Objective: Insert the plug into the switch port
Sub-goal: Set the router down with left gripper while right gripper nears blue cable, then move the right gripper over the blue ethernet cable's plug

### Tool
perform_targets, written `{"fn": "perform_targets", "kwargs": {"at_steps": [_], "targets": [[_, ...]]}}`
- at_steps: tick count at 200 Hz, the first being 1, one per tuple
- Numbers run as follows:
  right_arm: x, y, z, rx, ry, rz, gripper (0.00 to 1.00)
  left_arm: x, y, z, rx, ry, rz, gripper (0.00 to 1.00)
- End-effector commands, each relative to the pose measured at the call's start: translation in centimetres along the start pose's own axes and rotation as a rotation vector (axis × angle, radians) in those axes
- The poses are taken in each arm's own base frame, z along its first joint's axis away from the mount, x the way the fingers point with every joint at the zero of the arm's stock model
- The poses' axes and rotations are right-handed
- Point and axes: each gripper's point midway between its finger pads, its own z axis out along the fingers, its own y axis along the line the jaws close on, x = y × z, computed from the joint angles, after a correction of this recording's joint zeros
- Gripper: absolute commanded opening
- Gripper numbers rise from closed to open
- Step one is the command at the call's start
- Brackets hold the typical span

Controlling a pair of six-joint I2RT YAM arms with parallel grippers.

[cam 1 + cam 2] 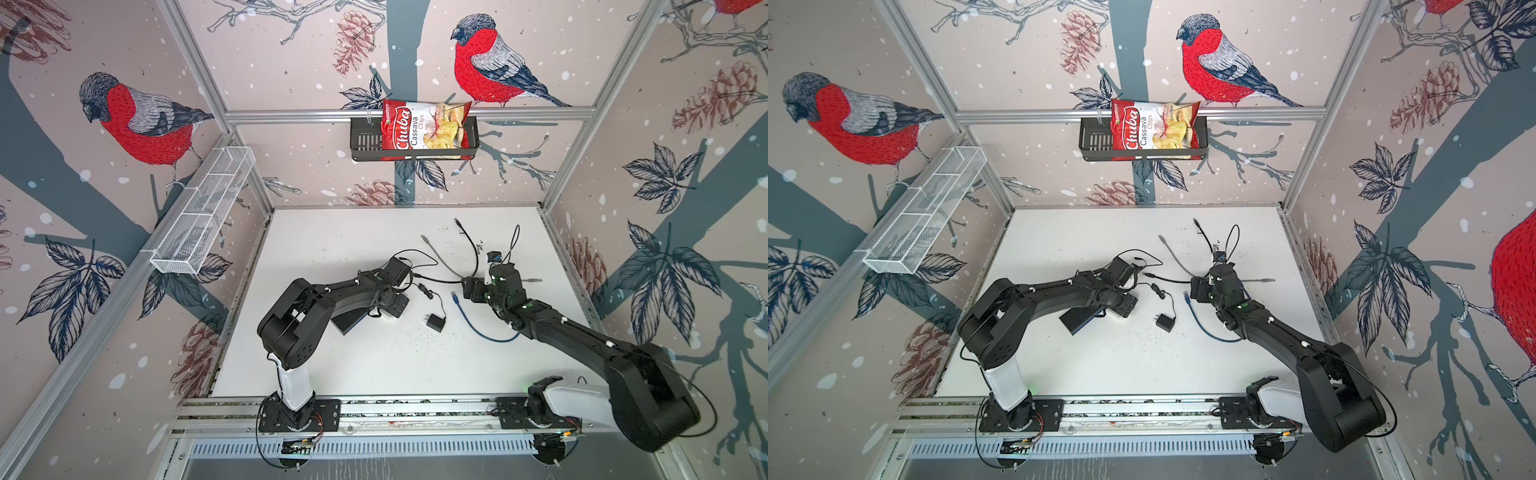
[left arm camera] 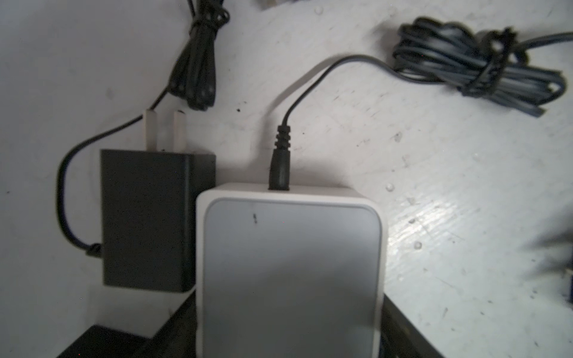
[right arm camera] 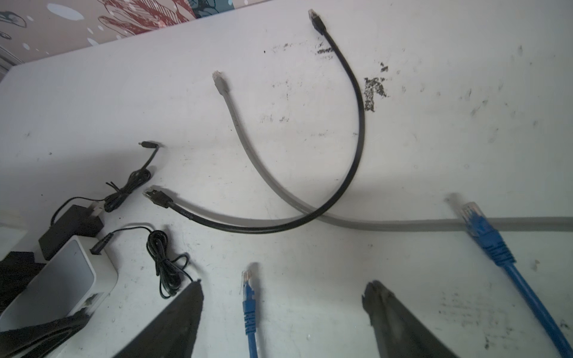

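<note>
Black basket (image 1: 363, 141) on back rail: holds one chips bag (image 1: 424, 126), red and white, printed "Chuba Cassava Chips".
White mesh basket (image 1: 199, 216), divided into compartments, hung on left rail.
Switch (image 2: 291, 272) — white, clamped between fingers of left gripper (image 1: 390, 311); black power lead (image 2: 279, 167) plugged into one side, black adapter (image 2: 145, 217) just beside.
Plug (image 3: 248, 288) — blue, flat on table (image 1: 353, 365), between spread fingers of right gripper (image 3: 283, 283), touching neither.

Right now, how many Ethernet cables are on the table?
3. The blue cable lies with one plug between the fingers of the open right gripper; beyond it the black cable arcs, and the grey cable crosses that. More may hide under the arms.
</note>
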Motion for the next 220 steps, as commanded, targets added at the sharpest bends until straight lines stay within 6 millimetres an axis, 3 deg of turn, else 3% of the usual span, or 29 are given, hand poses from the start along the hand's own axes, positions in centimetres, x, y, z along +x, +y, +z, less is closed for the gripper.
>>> {"fn": "perform_targets", "kwargs": {"at_steps": [1,93,149,220], "targets": [[1.5,-0.3,0.6,0.019,0.068,0.005,0.77,1.6,0.1,0.0,0.001,0.063,0.028,0.63],[5.4,0.9,3.1,-0.026,0.218,-0.010,0.47,0.4,-0.5,-1.2,0.035,0.002,0.039,0.81],[6.3,1.8,3.6,-0.064,0.244,-0.017,0.42,-0.5,-0.5,-1.9,0.042,-0.031,0.040,0.84],[5.7,2.1,2.4,-0.063,0.210,-0.021,0.41,-3.5,-0.8,-4.6,0.063,-0.155,0.022,0.96]]}}
